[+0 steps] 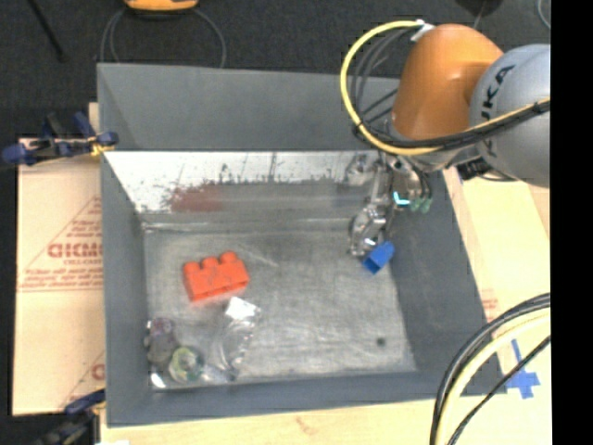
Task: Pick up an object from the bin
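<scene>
The task looks to be at its grasping stage rather than finished. The gripper (369, 239) is down inside the grey metal bin (435, 276), at about two o'clock on the floor and close to the back wall. A small blue block (378, 259) lies right at its lower tip, touching it or nearly so. Whether the gripper is open or closed on that block cannot be told from this angle, so a secure hold cannot be claimed. The block appears to sit low, at or just off the floor, so the lift clear of the bin is judged to be left to do. The blue block is a compact, hard-edged piece, probably plastic, with flat faces that should suit a pinch. At nine o'clock lies an orange-red toy brick (215, 277), studded on top, rigid and matte. Toward seven o'clock there is a small heap: a crumpled clear wrapper (237, 332), shiny and limp, a dark roundish lump (161, 335), and a greenish round thing (185, 363), too small to name. The bin's floor is scuffed, dull metal, and its sloped walls are smooth.
</scene>
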Robot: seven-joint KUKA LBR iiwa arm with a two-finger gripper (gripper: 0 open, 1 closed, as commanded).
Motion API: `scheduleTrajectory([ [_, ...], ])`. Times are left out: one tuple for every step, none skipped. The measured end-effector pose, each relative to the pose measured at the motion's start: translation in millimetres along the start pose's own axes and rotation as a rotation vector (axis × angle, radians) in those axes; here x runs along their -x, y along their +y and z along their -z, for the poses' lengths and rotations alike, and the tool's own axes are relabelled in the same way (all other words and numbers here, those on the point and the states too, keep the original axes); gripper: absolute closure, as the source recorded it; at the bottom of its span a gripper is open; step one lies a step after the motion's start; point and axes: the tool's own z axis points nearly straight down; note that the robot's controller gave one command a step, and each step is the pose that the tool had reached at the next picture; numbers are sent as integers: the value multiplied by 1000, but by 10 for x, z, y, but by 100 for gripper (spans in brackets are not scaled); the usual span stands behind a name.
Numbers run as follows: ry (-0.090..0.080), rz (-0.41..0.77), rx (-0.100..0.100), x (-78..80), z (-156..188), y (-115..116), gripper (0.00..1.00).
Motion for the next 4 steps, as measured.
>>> scheduleTrajectory([
  [-3,-142,5,-42,-487,661,0],
  [-10,-28,-1,40,-1082,1041,0],
  [-9,86,1,-709,-764,1636,0],
  [-10,550,-1,-1107,274,1597,0],
])
